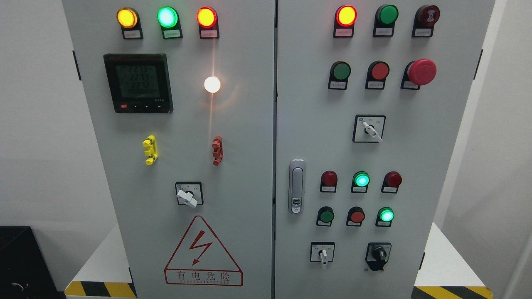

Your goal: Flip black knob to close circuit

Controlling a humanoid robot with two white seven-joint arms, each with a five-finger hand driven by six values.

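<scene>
The black knob [378, 253] sits on a black plate at the lower right of the grey cabinet's right door [449, 174]. Its pointer stands roughly upright. Neither of my hands shows in the head view. Nothing touches the knob.
White-handled selector switches sit left of the black knob [323, 254], higher on the right door [371, 131] and on the left door [188, 196]. A red mushroom stop button [421, 72], lit and unlit indicator lamps, a door latch [296, 187], a digital meter [138, 83] and a red hazard triangle [203, 253] are on the doors.
</scene>
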